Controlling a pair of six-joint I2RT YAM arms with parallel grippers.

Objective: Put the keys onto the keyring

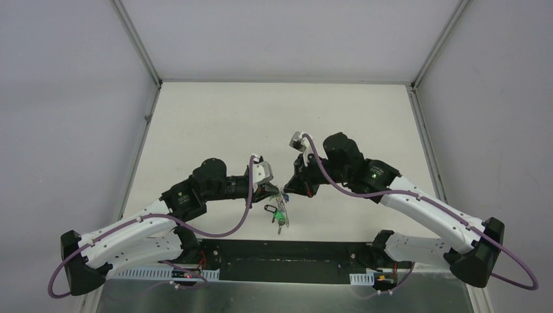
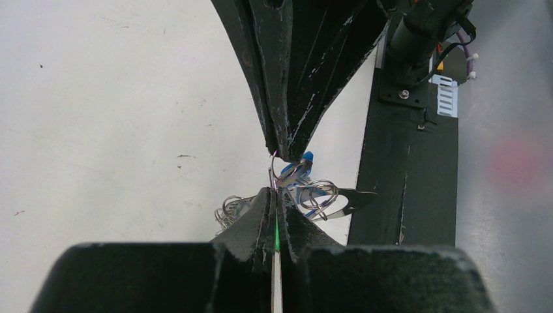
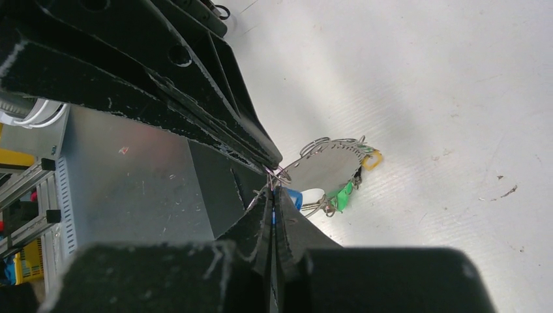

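Left end effector [image 1: 276,191] and right end effector [image 1: 295,185] clench the thin silver wire keyring [image 2: 270,173]; uneven pulling may drop small colour-headed silver keys [image 1: 279,218].

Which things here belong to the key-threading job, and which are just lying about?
Job: keyring; keys with blue, green and yellow heads; left fingers and right fingers, both pinched shut at the bunch.
Not the job: black base plate; purple cables; white table.
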